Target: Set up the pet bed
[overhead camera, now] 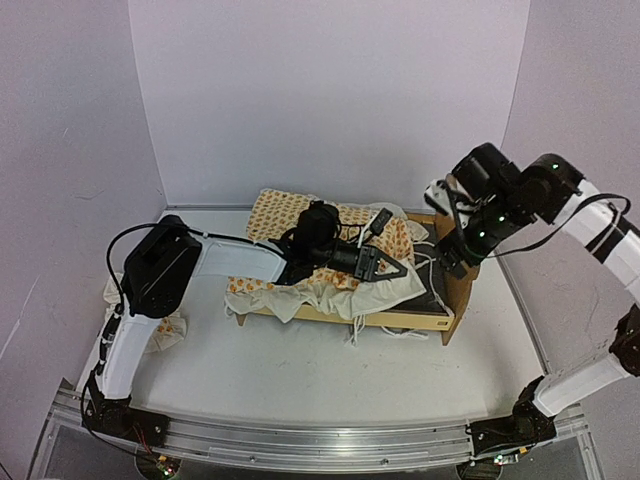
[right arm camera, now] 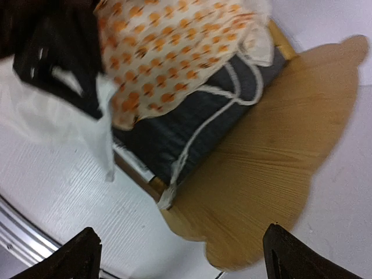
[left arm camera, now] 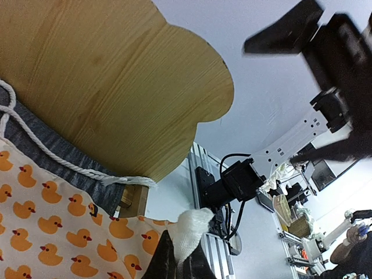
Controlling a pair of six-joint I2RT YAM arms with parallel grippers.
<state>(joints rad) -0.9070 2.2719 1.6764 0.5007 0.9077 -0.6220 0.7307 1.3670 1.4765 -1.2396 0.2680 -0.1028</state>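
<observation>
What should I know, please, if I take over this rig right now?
Left gripper: shut on the mattress cover, pinching its cream edge near the headboard.
Right gripper: open, empty, above the headboard.
Pet bed: mid-table, headboard on the right.
Done: cover draped on the bed, but bunched.
Left: grey base shows at the headboard end; probably pull the cover over it and smooth it out.

Matt plywood pet bed (left arm camera: 104,75)
</observation>
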